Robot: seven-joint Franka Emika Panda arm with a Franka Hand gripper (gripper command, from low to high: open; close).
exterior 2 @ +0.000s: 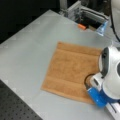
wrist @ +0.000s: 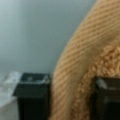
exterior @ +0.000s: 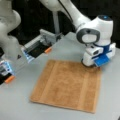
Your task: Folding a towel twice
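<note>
The grey table (exterior: 22, 105) carries the towel (exterior: 67, 85), spread flat and unfolded in both front views. The gripper (wrist: 68, 97) sits low at its corner, on a front view's right; its fingers (wrist: 32, 95) seem parted astride the towel's edge, not clenched.

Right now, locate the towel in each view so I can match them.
Front view: towel lies flat at centre, gripper at its top-right corner.
Front view: towel at centre, the same corner at bottom right under the gripper.
Wrist view: towel fills the right, between the fingers.
Shared landmark: the gripped corner.
</note>
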